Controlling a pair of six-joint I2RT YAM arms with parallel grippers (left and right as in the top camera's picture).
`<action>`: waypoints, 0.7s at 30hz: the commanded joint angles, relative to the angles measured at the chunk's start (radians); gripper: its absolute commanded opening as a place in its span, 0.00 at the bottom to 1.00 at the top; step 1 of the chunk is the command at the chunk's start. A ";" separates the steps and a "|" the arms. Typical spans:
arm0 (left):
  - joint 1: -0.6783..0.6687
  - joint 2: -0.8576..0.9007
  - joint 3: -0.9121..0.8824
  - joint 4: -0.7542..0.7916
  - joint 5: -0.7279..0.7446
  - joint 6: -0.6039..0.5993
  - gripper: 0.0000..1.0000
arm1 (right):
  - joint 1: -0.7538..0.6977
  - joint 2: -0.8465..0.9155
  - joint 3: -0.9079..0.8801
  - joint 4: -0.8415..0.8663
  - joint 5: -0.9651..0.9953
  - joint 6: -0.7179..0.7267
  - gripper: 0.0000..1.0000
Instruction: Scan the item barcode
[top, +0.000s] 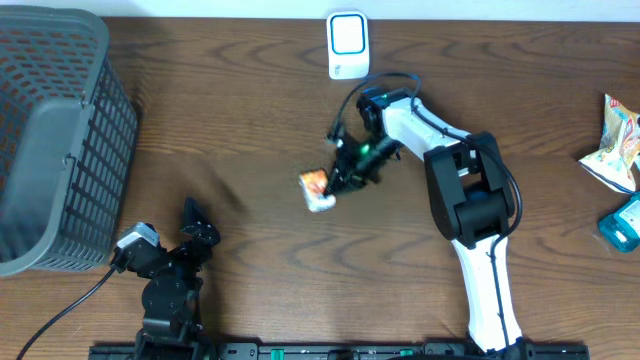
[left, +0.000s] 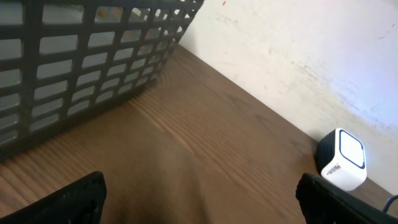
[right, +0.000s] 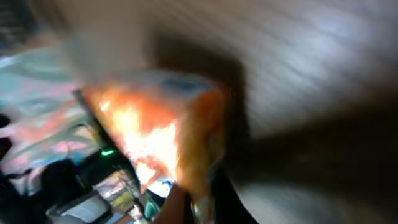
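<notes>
Roughly at mid-desk, pinching a small orange-and-white snack packet with the right tool. Clamped tight on what looks like the packet's upper-right edge, with the rest of it hanging out toward the lower left in the overhead view. Hard to confirm the exact bite from the right wrist view, which is badly blurred. Only shows a glossy orange face filling the middle, dark wood grain behind it and a smear of colours at the left. No telling from any view which side carries the barcode.

Reached in from the lower right via the white right arm, elbow bent and wrist cables looped above the tool.

Further back, standing upright near the far edge of the desk, a white barcode scanner with a pale blue window. Well apart from the packet, almost straight behind it.

Over at the lower left, parked well above the desk by the near edge, the left tool. Spread fully wide, with 2 dark fingers at the bottom corners of the left wrist view, gripping nothing and showing bare wood between them.

Just beyond it, filling the left end of the desk, a grey mesh basket.

Off at the right edge, 2 more items: a crinkled snack bag and a teal pack nearer the front.
</notes>
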 joint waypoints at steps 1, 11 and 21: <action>0.002 -0.001 -0.024 -0.010 -0.006 -0.008 0.98 | 0.024 -0.052 -0.003 -0.019 0.404 0.103 0.01; 0.002 -0.001 -0.024 -0.010 -0.006 -0.008 0.98 | 0.057 -0.338 -0.003 0.005 0.665 0.447 0.84; 0.002 -0.001 -0.024 -0.010 -0.006 -0.008 0.98 | 0.212 -0.402 -0.065 -0.019 0.930 0.546 0.01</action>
